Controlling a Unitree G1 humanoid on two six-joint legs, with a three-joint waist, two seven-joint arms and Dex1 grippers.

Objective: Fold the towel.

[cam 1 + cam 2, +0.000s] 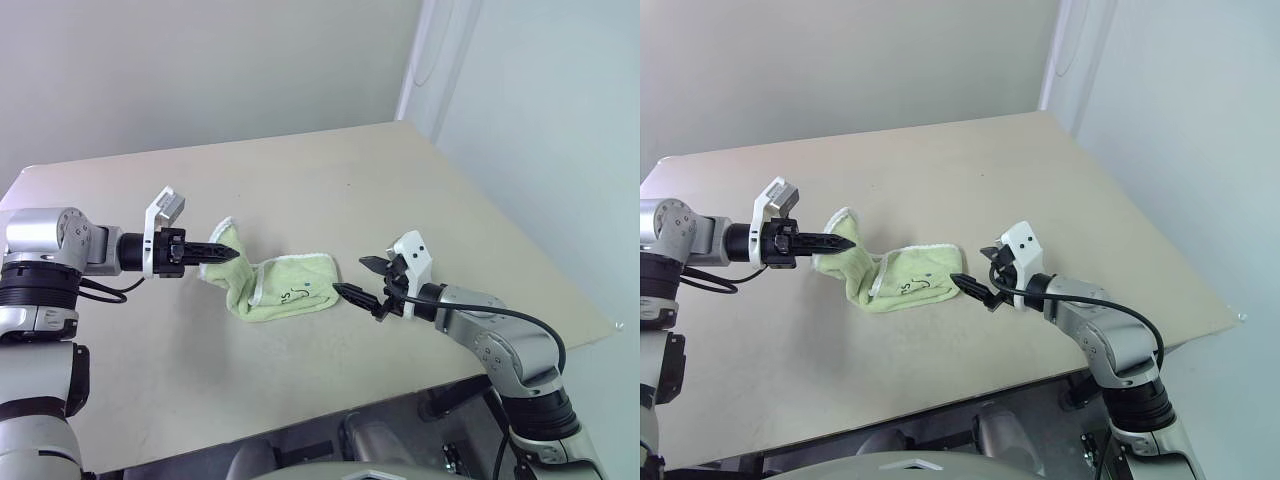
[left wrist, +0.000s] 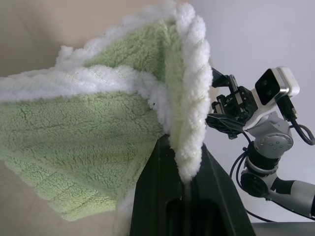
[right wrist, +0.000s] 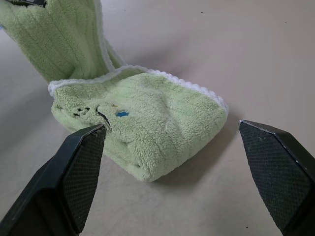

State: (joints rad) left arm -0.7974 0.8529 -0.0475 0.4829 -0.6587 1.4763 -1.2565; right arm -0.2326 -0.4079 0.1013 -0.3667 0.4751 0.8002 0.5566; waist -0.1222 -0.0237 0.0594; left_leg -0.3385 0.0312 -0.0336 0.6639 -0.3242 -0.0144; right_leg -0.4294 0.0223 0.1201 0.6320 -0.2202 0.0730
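The towel [image 1: 290,288] is light green with white edging and lies bunched on the beige table [image 1: 330,180]. Its left end is lifted off the surface. My left gripper [image 1: 232,253] is shut on that raised white edge; the left wrist view shows the towel [image 2: 98,137] draped over the closed fingers [image 2: 162,196]. A dark stitched logo [image 3: 101,115] and a small blue mark sit on the part lying flat. My right gripper [image 1: 360,279] stands open just right of the towel's right end, low over the table, its wide-spread fingers [image 3: 74,177] holding nothing.
The table's right edge [image 1: 540,270] and near edge [image 1: 300,415] drop off close to my right arm. A pale wall [image 1: 200,70] stands behind the table. Bare tabletop extends behind and in front of the towel.
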